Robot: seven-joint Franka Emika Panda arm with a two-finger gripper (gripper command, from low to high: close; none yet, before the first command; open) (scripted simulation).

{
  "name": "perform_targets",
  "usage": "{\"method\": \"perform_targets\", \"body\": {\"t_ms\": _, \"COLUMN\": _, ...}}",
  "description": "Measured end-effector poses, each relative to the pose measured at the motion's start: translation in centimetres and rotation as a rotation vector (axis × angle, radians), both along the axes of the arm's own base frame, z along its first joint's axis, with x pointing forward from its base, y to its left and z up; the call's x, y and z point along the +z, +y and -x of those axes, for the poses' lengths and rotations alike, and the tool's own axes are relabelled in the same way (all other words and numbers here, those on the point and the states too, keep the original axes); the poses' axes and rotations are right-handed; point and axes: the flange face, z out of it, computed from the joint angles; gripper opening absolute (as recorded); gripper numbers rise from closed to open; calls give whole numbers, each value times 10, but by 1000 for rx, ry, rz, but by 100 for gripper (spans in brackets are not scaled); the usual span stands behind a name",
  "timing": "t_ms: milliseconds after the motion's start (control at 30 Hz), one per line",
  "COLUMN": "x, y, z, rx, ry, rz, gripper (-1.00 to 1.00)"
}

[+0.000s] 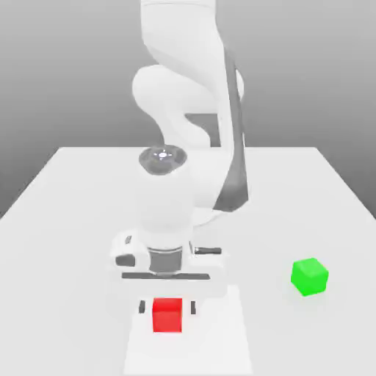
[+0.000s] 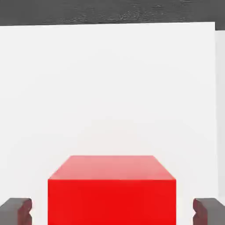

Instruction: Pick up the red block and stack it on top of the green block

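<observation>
Claw (image 1: 167, 307) is hanging low over the counter (image 1: 66, 220) right now, pointing down, and it's straddling the red block (image 1: 167, 316). Its two fingers (image 1: 142, 306) are standing wide apart, one on each side of the cube, and neither one is touching it. You can see a strip of pale surface showing between each finger and the block in the hand view, so it isn't gripping anything yet as far as the pictures go.

Red block is sitting between the fingers, pretty much centred, with its sides facing them squarely. In the exterior view the gaps are looking slightly uneven, with the one on the exterior view's right coming out about the same or a touch wider. The block is resting upright on a paler rectangular patch (image 1: 220, 338) of the counter, nearer the camera than most of the arm (image 1: 165, 205).

Green block (image 1: 309, 276) is sitting by itself well over to the exterior view's right, off the pale patch and well apart from the claw. It's resting on the counter, turned at an angle to the camera, with nothing lying on top of it.
</observation>
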Motion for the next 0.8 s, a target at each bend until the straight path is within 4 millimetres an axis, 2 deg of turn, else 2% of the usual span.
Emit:
{"method": "perform_targets", "body": {"t_ms": 133, "x": 0, "y": 0, "z": 0, "rx": 0, "ry": 0, "rz": 0, "gripper": -100}}
{"method": "perform_targets", "body": {"t_ms": 333, "x": 54, "y": 0, "z": 0, "rx": 1, "ry": 0, "rz": 0, "gripper": -100}}
{"method": "perform_targets", "body": {"t_ms": 467, "x": 71, "y": 89, "z": 7, "rx": 340, "ry": 2, "rz": -16, "gripper": -100}}
{"method": "perform_targets", "body": {"t_ms": 600, "x": 82, "y": 178, "z": 36, "rx": 728, "ry": 3, "rz": -22, "gripper": -100}}
{"method": "perform_targets", "body": {"t_ms": 700, "x": 91, "y": 229, "z": 66, "rx": 998, "ry": 3, "rz": -17, "gripper": -100}}
{"method": "perform_targets", "body": {"t_ms": 800, "x": 95, "y": 271, "z": 99, "rx": 1238, "ry": 2, "rz": -5, "gripper": -100}}
